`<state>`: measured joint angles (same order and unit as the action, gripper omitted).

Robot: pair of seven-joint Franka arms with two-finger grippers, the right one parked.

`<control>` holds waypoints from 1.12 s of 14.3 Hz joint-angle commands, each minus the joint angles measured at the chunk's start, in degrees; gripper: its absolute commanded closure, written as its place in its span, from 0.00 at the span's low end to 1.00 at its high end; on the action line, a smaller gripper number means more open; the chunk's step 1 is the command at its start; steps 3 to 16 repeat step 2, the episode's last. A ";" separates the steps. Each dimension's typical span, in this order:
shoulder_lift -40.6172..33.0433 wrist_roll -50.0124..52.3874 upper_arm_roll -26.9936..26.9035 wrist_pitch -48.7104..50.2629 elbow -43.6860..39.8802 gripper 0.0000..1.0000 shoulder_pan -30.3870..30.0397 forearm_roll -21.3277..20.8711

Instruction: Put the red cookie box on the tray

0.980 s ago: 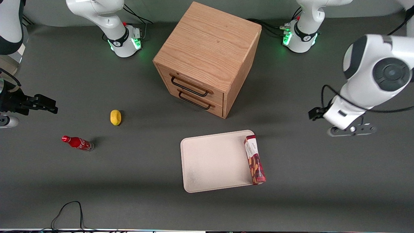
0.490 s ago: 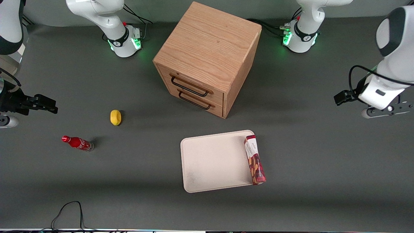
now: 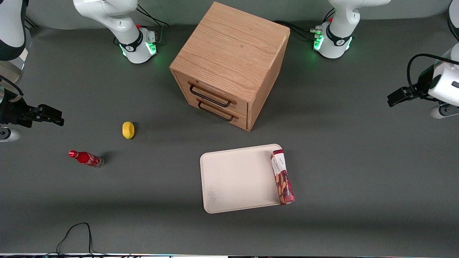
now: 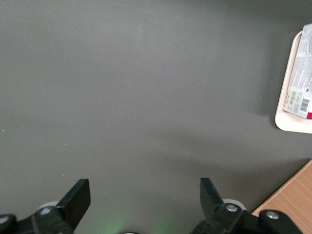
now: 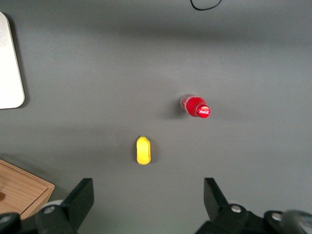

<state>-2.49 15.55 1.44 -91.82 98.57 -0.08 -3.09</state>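
Front view. The tray [image 3: 236, 179] is seen on the dark table, nearer the camera than the wooden drawer cabinet [image 3: 229, 64]. The red cookie box [image 3: 282, 177] is laid flat along the tray's edge toward the working arm's end of the table; its white label end rests on the tray's corner nearest the cabinet, while its other end overhangs the rim onto the table. The gripper [image 3: 394, 97] is held high above the table, well apart from the tray, toward the working arm's end. A yellow lemon-like object [image 3: 128, 129] and a small red soda bottle [image 3: 86, 158] are found well away from the tray, toward the parked arm's end.

Left wrist view. The gripper [image 4: 145, 202] is seen with its fingers [image 4: 78, 200] spread wide and nothing between them; only bare table lies beneath. The tray's rim [image 4: 287, 122], the box's label end [image 4: 298, 87] and a cabinet corner [image 4: 292, 202] are caught at the frame's border.

Right wrist view. The lemon-like object [image 5: 143, 150], the bottle [image 5: 196, 107] and a tray edge [image 5: 9, 63] are seen.
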 commanded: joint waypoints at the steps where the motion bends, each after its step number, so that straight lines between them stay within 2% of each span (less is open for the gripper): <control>1: 1.87 -0.08 3.82 1.91 -3.47 0.00 -4.22 0.46; 16: 1.87 -0.17 3.74 2.00 -3.56 0.00 -3.70 0.37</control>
